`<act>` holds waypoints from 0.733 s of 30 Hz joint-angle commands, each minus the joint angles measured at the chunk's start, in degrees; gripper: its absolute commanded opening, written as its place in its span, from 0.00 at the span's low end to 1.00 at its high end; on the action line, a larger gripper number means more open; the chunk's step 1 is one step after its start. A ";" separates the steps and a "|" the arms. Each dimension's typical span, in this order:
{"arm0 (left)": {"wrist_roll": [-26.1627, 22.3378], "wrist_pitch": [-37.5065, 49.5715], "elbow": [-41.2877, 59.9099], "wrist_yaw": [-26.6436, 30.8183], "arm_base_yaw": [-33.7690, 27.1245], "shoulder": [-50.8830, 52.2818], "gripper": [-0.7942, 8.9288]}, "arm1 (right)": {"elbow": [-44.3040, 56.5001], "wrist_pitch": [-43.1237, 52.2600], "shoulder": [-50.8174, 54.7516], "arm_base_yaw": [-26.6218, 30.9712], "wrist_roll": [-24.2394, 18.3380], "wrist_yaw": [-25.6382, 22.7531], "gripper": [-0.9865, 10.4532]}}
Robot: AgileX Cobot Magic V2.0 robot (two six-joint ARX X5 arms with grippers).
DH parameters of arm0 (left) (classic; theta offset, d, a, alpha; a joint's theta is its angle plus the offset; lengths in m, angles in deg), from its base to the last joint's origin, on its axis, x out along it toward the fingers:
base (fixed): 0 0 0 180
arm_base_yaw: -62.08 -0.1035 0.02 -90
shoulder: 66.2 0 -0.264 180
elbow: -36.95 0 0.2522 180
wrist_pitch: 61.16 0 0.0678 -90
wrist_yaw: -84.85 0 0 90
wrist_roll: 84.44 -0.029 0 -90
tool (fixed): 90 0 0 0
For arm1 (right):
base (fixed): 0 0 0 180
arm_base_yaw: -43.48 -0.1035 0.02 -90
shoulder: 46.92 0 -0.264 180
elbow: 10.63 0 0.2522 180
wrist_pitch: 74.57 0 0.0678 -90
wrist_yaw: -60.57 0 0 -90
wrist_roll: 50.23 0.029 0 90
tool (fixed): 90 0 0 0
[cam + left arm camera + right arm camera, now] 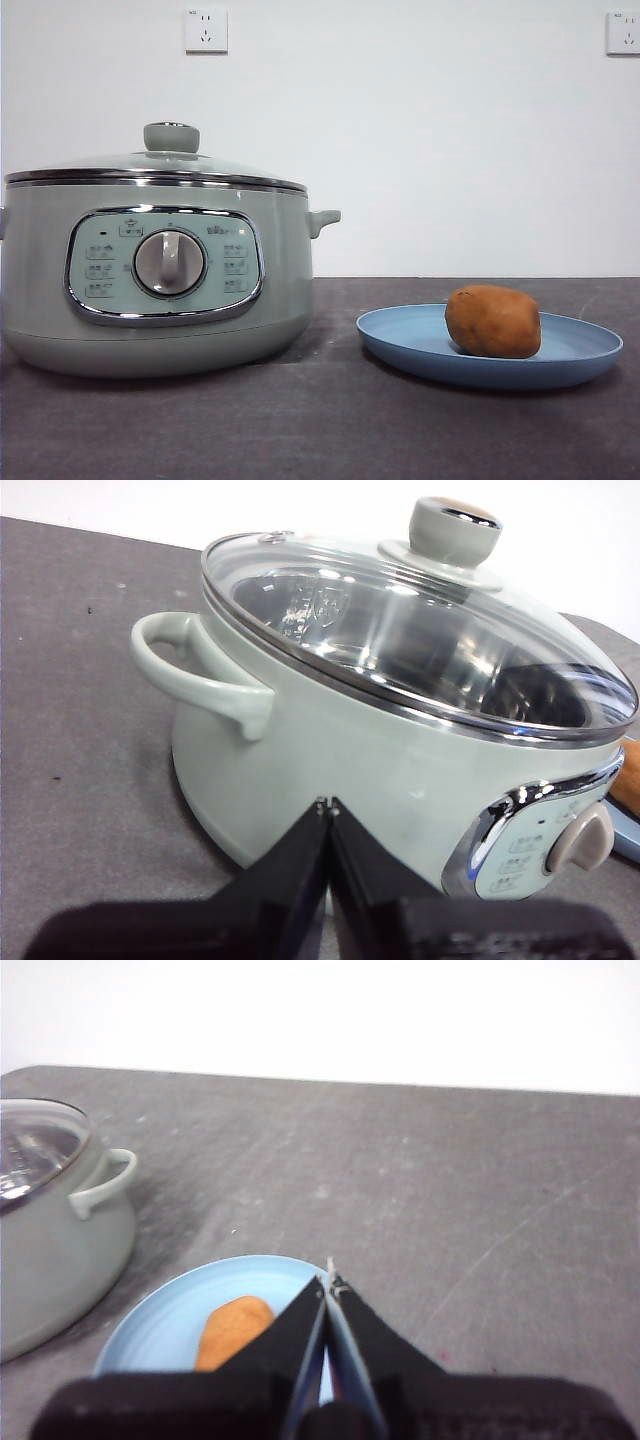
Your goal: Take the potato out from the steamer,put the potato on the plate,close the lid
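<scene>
Potato [493, 321] lying on the blue plate [400, 340], right of the steamer [150, 330], resting toward the plate's middle. Lid [150, 165] seated on the steamer's chrome rim, knob [171, 137] upright at centre. Nothing visibly left of the task.

Left tool [328, 805] hanging beside the steamer's wall, near the side handle [195, 675], jaws pressed together on nothing. Right tool [330, 1282] above the plate's edge, just beside the potato, jaws likewise together and empty.

Potato probably firm, moderately heavy, dry-skinned and prone to roll; best gripped across the short middle. Lid likely weighty, fragile glass with slick chrome; knob the only sensible hold. Plate shallow and probably light, apt to slide if nudged.

Bench [320, 430] dark grey, matte, faintly scuffed. Plain white wall behind, with two sockets [205, 30] set high.
</scene>
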 commanded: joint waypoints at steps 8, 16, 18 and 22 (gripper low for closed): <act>0.09 0.20 0.79 0.07 -0.20 0.17 0.08 | 19.39 14.62 9.99 0.11 4.96 -0.39 0.09; 0.09 0.20 0.79 0.07 -0.20 0.17 0.08 | 21.49 8.81 12.85 0.13 5.40 -1.90 0.09; 0.09 0.20 0.79 0.07 -0.20 0.17 0.08 | 21.49 7.43 13.57 0.13 5.46 -1.86 0.09; 0.09 0.20 0.79 0.07 -0.20 0.17 0.08 | 21.49 5.68 14.75 0.13 5.46 -1.97 0.09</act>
